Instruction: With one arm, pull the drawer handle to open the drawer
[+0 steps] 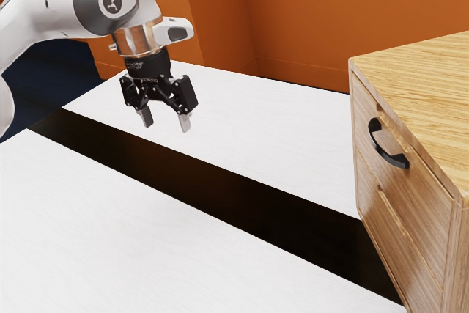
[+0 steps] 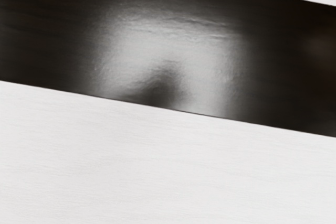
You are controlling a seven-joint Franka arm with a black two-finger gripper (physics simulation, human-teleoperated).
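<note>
A light wooden cabinet [image 1: 418,78] stands at the exterior view's right edge. Its top drawer front [image 1: 399,181] sits flush with the cabinet face and carries a black curved handle [image 1: 385,144]. My black gripper [image 1: 166,119] hangs open above the table at the exterior view's upper left, well away from the handle, with nothing between its fingers. In the wrist view a glossy black stripe [image 2: 173,51] of the table lies under my hand, with a dim reflection in it.
The table is white [image 1: 110,240] with a wide black stripe [image 1: 242,203] running diagonally from the exterior view's left toward the cabinet's base. Orange walls [image 1: 308,12] stand behind. Open table surface lies between my gripper and the cabinet.
</note>
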